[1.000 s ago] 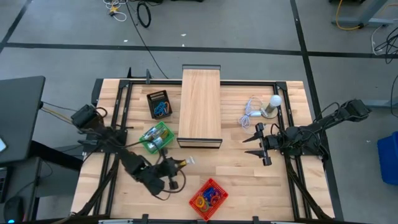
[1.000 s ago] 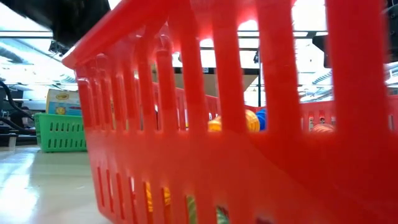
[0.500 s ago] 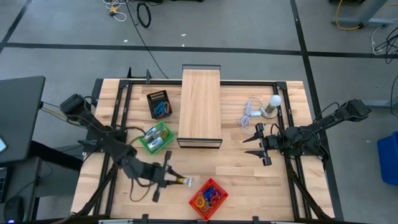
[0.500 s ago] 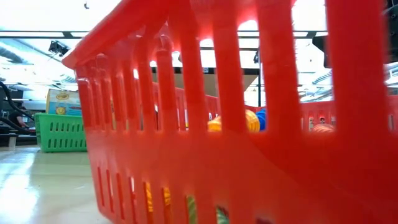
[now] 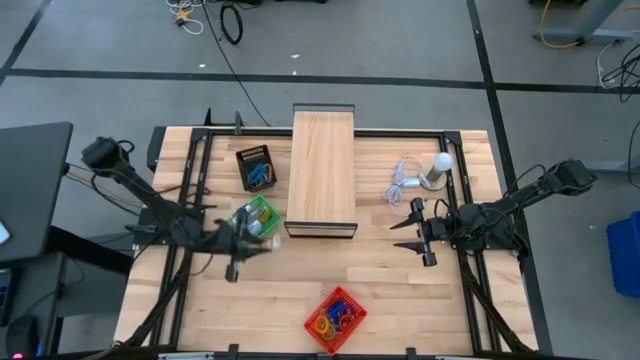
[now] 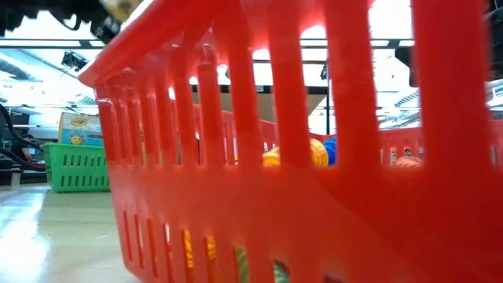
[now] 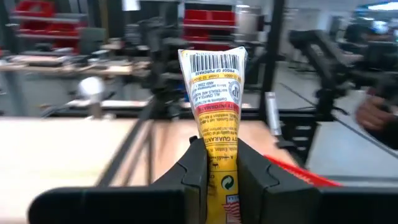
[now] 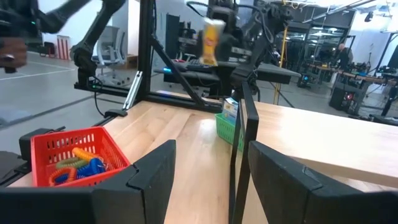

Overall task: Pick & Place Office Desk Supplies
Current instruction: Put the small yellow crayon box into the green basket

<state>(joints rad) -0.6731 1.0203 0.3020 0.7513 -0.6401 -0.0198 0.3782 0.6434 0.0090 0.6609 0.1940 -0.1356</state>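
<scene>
Left gripper point(image 5: 262, 240) has swung from near the red basket point(image 5: 336, 316) to the green basket point(image 5: 250, 221), jaws pinching the yellow crayon box point(image 7: 216, 93); next: lower and release; right gripper point(image 5: 405, 226) waits spread.

You had a pale butcher-block wooden table point(image 5: 390, 270) standing on a grey concrete floor point(image 5: 400, 40) crossed by dark tape lines point(image 5: 483, 60). Loose black cables point(image 5: 232, 22) and a yellow cable point(image 5: 558, 38) lay on that floor beyond the table's far edge. A blue plastic bin point(image 5: 625, 250) sat at the right edge, and a black flat panel point(image 5: 28, 185) at the left. Behind the table you had black metal frames point(image 8: 146, 56), a grey office chair point(image 8: 111, 46), workbenches point(image 7: 56, 62) and red storage bins on shelving point(image 7: 217, 12). Bright ceiling lights point(image 6: 393, 16) glared overhead.
</scene>
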